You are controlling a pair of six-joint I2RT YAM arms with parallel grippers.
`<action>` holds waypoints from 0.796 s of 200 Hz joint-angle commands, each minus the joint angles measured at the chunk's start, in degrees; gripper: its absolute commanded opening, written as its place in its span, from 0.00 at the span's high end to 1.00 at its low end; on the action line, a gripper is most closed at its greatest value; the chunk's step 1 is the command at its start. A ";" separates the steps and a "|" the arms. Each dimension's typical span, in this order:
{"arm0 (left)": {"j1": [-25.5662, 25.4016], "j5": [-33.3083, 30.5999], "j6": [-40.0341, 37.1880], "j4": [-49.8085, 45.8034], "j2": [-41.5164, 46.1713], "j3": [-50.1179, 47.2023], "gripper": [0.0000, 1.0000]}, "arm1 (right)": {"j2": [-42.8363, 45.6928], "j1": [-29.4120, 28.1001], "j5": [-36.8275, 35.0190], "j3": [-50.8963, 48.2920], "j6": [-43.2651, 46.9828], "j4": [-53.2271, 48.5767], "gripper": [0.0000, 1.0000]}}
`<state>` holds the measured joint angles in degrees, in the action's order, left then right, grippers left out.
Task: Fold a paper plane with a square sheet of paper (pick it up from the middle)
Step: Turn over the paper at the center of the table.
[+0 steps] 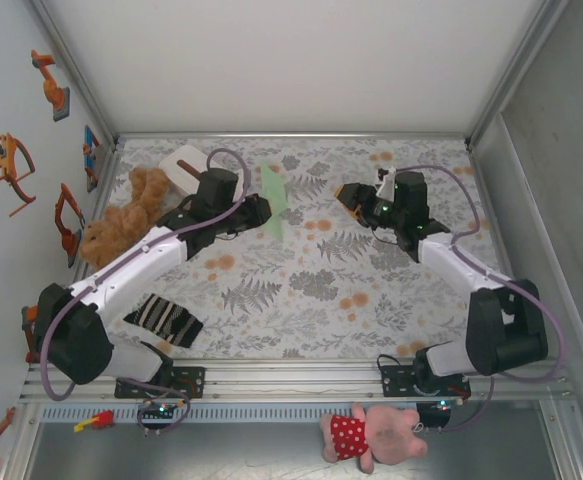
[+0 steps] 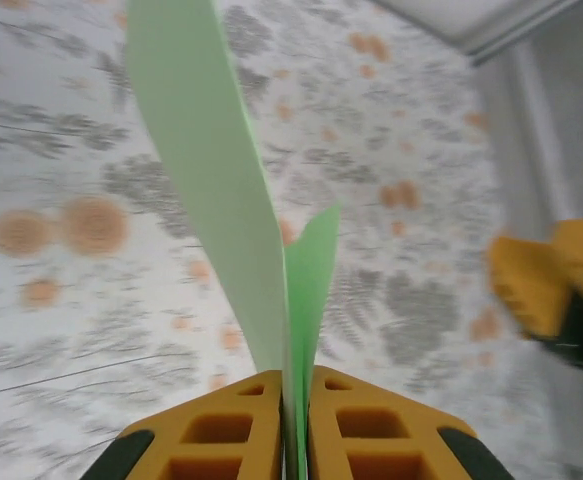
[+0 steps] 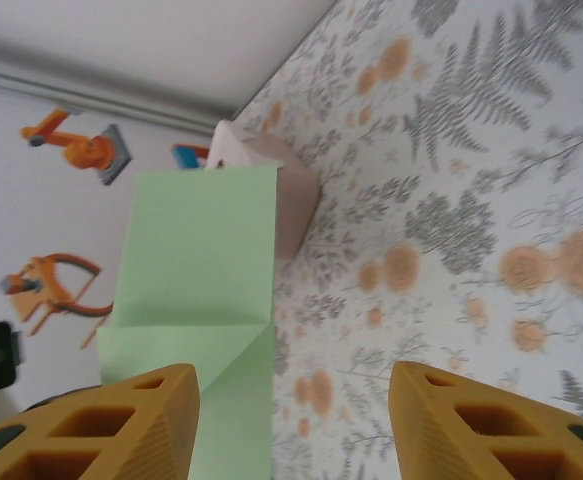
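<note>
The pale green square sheet of paper (image 1: 274, 200) is folded and held on edge above the floral table. My left gripper (image 1: 260, 213) is shut on its left side. In the left wrist view the two yellow fingers (image 2: 241, 425) pinch the folded paper (image 2: 211, 150), which rises in two flaps. My right gripper (image 1: 349, 200) stands open a short way to the right of the paper, not touching it. In the right wrist view its jaws (image 3: 291, 420) are wide apart, with the creased paper (image 3: 196, 250) beyond the left finger (image 3: 121, 430).
A white box (image 1: 183, 165) and a brown teddy bear (image 1: 121, 215) sit at the back left. A striped dark cloth (image 1: 166, 320) lies near the left arm's base. A pink plush toy (image 1: 371, 435) lies in front of the rail. Walls close in both sides.
</note>
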<state>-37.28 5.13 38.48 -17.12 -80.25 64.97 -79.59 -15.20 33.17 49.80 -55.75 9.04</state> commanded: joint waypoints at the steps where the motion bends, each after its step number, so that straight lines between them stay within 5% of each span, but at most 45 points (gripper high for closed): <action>1: -2.80 -20.76 -9.56 -22.23 -3.47 7.12 0.87 | 3.45 0.01 -9.01 3.27 10.07 -14.28 0.48; 37: -7.57 -40.87 -10.49 -36.33 -13.21 17.51 0.88 | 4.99 0.01 -14.54 3.45 11.19 -18.94 0.49; 58: -9.91 -46.77 -8.82 -42.68 -21.00 23.31 0.89 | 5.12 0.06 -17.97 3.09 10.77 -21.27 0.50; 104: -15.38 -46.18 -7.89 -43.92 -31.39 31.39 0.92 | 4.54 0.17 -20.11 2.24 9.64 -23.66 0.51; 159: -16.07 -48.40 -14.96 -41.45 -31.07 34.02 0.93 | 4.53 0.42 -20.56 1.89 9.13 -23.80 0.52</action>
<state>-53.78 -39.44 28.60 -57.76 -113.10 97.21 -75.24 -15.18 14.50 52.23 -46.63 -13.85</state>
